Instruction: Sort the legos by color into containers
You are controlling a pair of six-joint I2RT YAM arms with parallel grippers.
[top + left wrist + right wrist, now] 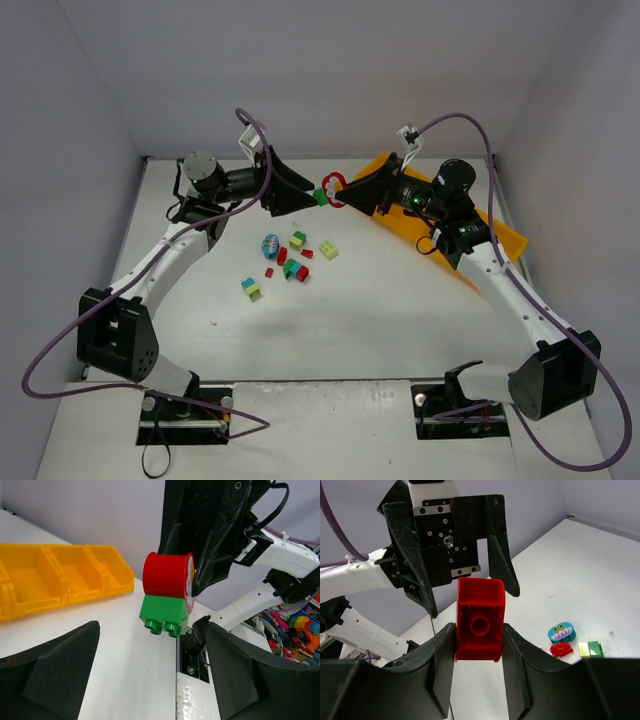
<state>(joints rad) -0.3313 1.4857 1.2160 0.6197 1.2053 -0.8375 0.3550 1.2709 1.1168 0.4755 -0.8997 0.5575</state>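
My right gripper is shut on a red lego, held in the air above the table's far middle. A dark green lego is stuck to the red lego on the side facing my left gripper. The left gripper is open; its fingers spread wide just short of the green lego, not touching it. Several loose legos, red, green, yellow-green and teal, lie on the table below. The orange-yellow tray lies at the far right, partly hidden by the right arm; its compartments look empty.
A teal oval piece with a face lies by the loose legos, also in the right wrist view beside a red piece. The two wrists face each other closely. White walls enclose the table on three sides.
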